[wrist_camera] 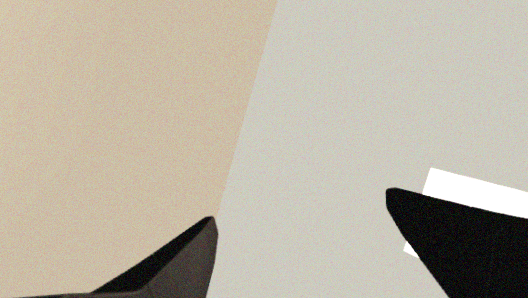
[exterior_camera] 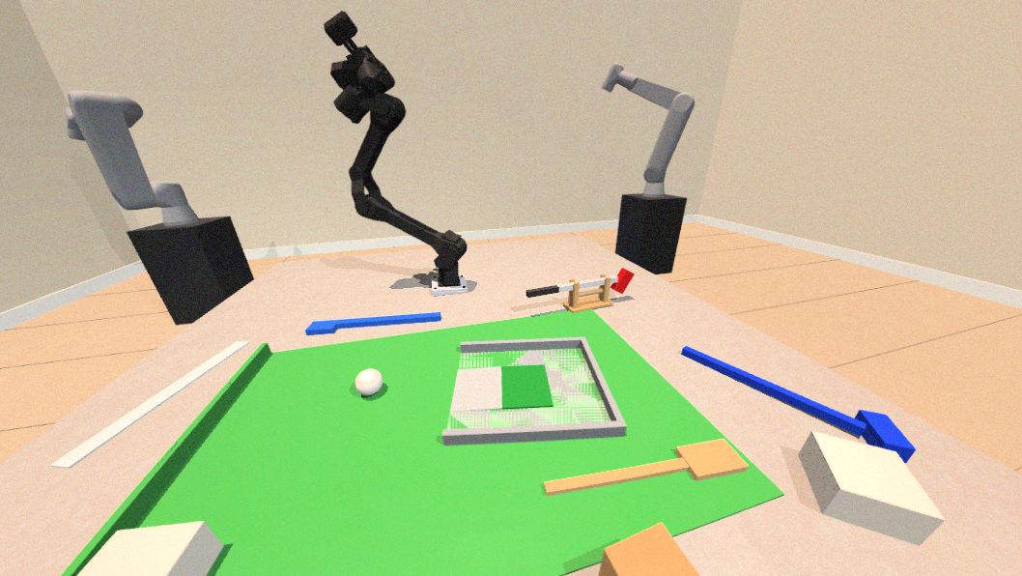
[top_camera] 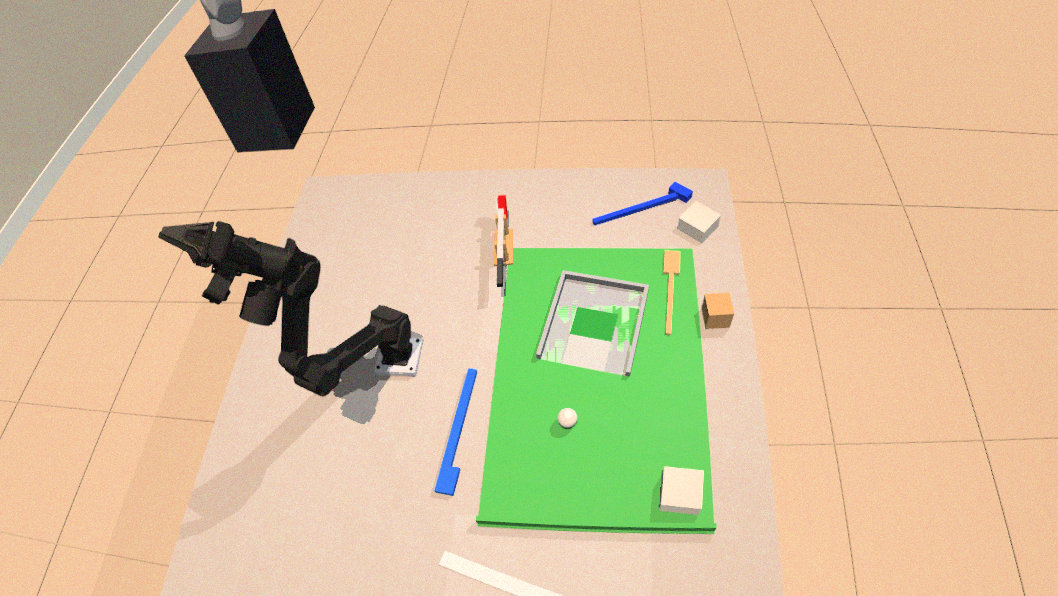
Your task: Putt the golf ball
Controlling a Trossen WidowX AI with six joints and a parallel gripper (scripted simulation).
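Note:
The red putter (top_camera: 502, 248) (exterior_camera: 581, 283) rests on a small wooden stand just off the far edge of the green mat (top_camera: 592, 481) (exterior_camera: 322, 465); it has a red head and a black grip. The white golf ball (top_camera: 567, 417) (exterior_camera: 368, 381) sits on the mat in front of the ramp. The raised green (top_camera: 594, 323) (exterior_camera: 526, 386) lies inside a grey frame (top_camera: 551, 310) (exterior_camera: 532, 345). My gripper (top_camera: 166, 235) (exterior_camera: 340, 25) (wrist_camera: 299, 211) is open and empty. It is raised high above the arm's base, pointing away from the mat, far from the putter.
A blue putter (top_camera: 457, 433) (exterior_camera: 371, 322) lies beside the mat near the arm's base. A blue mallet (top_camera: 640, 205) (exterior_camera: 786, 396), a wooden paddle (top_camera: 670, 288) (exterior_camera: 643, 468), two cream blocks (top_camera: 698, 220) (top_camera: 681, 488), an orange cube (top_camera: 717, 309) and a white strip (top_camera: 488, 573) lie around.

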